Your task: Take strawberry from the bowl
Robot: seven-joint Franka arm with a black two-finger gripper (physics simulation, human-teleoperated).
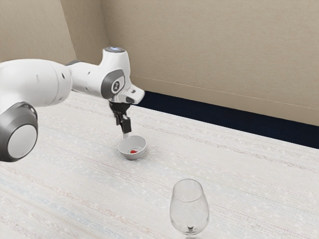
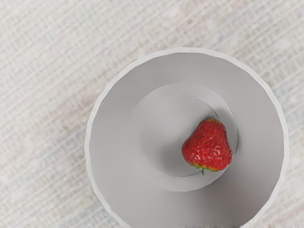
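Pale streaked tabletop (image 1: 79, 184), beige wall (image 1: 214, 50). Exterior view: dark strip (image 1: 224, 118) two o'clock from bowl (image 1: 124, 153). Strawberry (image 2: 207, 146) inside. Badge (image 1: 116, 86) illegible. Gripper (image 1: 122, 128): cannot tell state.

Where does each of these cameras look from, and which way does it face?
Exterior view: beside my arm, facing down across the table toward a wall; my arm reaches in from the exterior view's left, its hand by the bowl.
Wrist view: on my hand, facing down into the bowl.
Both share the bowl, the strawberry inside it and some tabletop.
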